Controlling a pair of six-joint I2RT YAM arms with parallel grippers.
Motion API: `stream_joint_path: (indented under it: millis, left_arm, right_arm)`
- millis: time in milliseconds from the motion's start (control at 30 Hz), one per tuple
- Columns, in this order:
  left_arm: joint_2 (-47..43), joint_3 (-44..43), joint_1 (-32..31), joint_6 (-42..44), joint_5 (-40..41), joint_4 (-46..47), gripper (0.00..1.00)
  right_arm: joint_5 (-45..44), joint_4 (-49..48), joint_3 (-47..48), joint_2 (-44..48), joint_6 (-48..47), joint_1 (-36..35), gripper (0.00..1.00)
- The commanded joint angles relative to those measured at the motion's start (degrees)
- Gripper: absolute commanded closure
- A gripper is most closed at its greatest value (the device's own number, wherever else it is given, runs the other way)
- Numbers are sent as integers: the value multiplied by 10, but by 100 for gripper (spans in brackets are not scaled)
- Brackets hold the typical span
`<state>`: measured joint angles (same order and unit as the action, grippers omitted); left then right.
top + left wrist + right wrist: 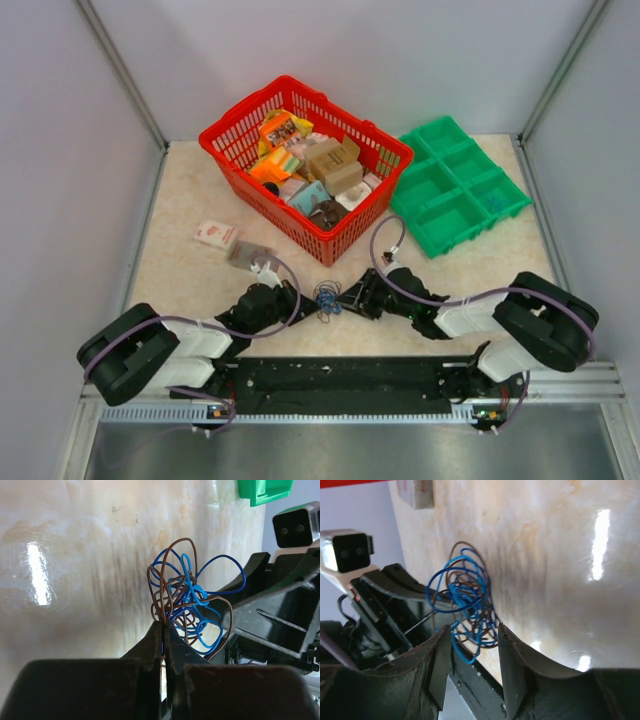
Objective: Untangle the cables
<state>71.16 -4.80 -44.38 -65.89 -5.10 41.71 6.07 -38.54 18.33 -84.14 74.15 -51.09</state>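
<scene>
On the beige table (180, 200) stands one red basket (228, 152) at the far middle, filled with a heap of small boxes (335, 160) and packets in orange, brown and white. To its right lies one green tray (432, 215) divided into several compartments; one near its right end holds a bluish speck too small to name. Two arms reach inward from the near edge and meet in front of the basket. Two flat packets (215, 234) lie on the bare table left of the basket, one white and red, one grey, close together.

Between the two arms sits one small bunch of cables (187, 605), thin strands in brown, dark blue and light blue, looped and knotted together. The left gripper (164, 630) is clenched, its tips pinching a brown strand at the bunch's edge. The right gripper (474, 630) is released, with its fingers apart, and the lower loops of the bunch hang in the gap.
</scene>
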Motion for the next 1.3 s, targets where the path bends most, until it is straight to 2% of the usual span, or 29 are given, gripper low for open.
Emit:
stream_joint_path:
  millis: [0,67,233,300,333,400,633,767,1033,1267]
  left_arm:
    - [6,1,1,8,-10,52,100]
    - [3,1,0,10,-10,50,100]
    - [-8,1,0,10,-10,44,100]
    - [-13,0,0,10,-12,41,100]
    - [-17,0,0,10,-12,37,100]
    - [-22,1,0,10,-9,29,100]
    - [-50,12,0,1,11,-12,100]
    - [-78,14,0,-8,43,-66,100]
    - [-149,19,1,-7,91,-145,100]
    - [-260,18,1,-12,151,-281,100]
  right_arm:
    - [-23,36,9,58,-13,-24,59]
    - [-25,44,8,71,-13,-29,66]
    - [-25,38,19,64,-10,-30,70]
    - [-25,26,19,56,-4,-29,76]
    - [-27,19,18,53,-2,-30,86]
    - [-34,15,18,55,-2,-30,99]
    - [-103,43,-25,141,-18,-30,100]
    - [-164,144,-45,269,-47,-30,100]
    - [-337,414,-30,544,-140,-29,100]
    - [-481,594,49,619,-249,-28,100]
